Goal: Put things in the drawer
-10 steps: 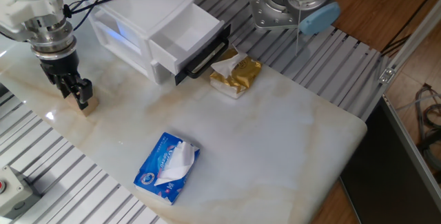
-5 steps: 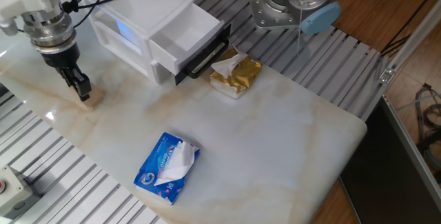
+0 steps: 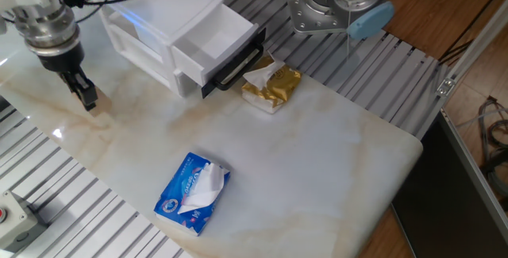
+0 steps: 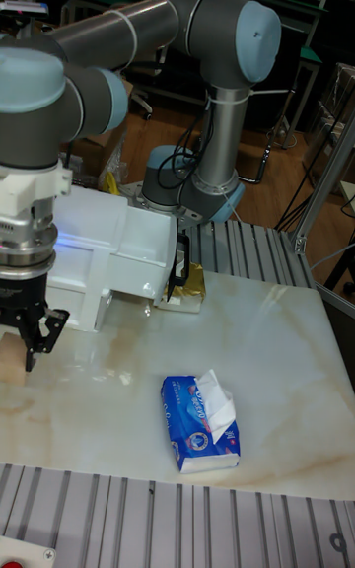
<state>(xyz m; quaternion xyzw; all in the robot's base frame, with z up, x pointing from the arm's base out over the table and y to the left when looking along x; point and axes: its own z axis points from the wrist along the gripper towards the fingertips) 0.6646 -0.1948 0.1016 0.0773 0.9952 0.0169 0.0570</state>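
Observation:
My gripper (image 3: 86, 97) hangs at the far left of the marble table (image 3: 317, 155), a little above its surface, fingers close together and pointing down. The wooden cube is not lying on the table; it sits pinched between the fingertips and is only partly hidden by them. The white cabinet (image 3: 155, 16) stands to the right of the gripper, and its upper drawer (image 3: 216, 40) is pulled open, black handle (image 3: 238, 66) facing right. In the tall fixed view the gripper (image 4: 37, 329) hovers left of the drawer (image 4: 148, 250).
A gold tissue pack (image 3: 271, 85) lies right against the drawer's handle. A blue tissue pack (image 3: 194, 192) lies near the table's front edge. The arm's base (image 3: 337, 8) stands behind the table on the slatted frame.
The gripper has risen and drifted back and left from the table. The cube has left the spot where it lay and gone up with the fingers.

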